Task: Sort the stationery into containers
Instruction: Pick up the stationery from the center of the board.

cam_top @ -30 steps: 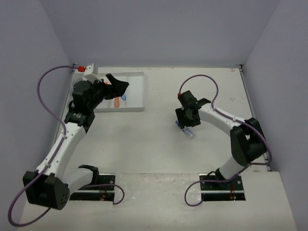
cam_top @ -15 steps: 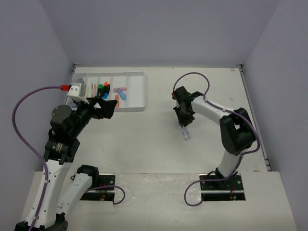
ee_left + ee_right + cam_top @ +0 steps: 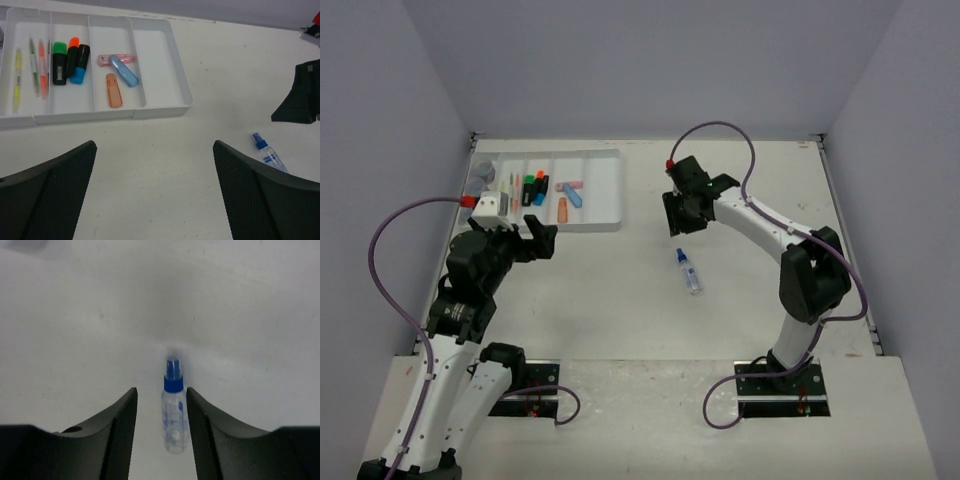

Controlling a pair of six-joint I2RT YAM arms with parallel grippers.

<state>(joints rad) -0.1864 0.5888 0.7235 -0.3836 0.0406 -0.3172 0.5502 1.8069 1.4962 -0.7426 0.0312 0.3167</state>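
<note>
The white divided tray (image 3: 608,190) stands at the far left and also shows in the left wrist view (image 3: 159,65). It holds thin pens (image 3: 34,70), highlighters (image 3: 70,62) capped green, orange and blue, and pink, blue and orange erasers (image 3: 120,75). A clear glue bottle with a blue cap (image 3: 690,271) lies on the table mid-right, also seen in the wrist views (image 3: 269,154) (image 3: 174,412). My right gripper (image 3: 685,212) is open and empty, raised just beyond the bottle (image 3: 161,390). My left gripper (image 3: 535,241) is open and empty near the tray's front edge (image 3: 154,146).
A grey-blue pot (image 3: 483,172) sits at the tray's far left end. Grey walls close the table on three sides. Purple cables loop off both arms.
</note>
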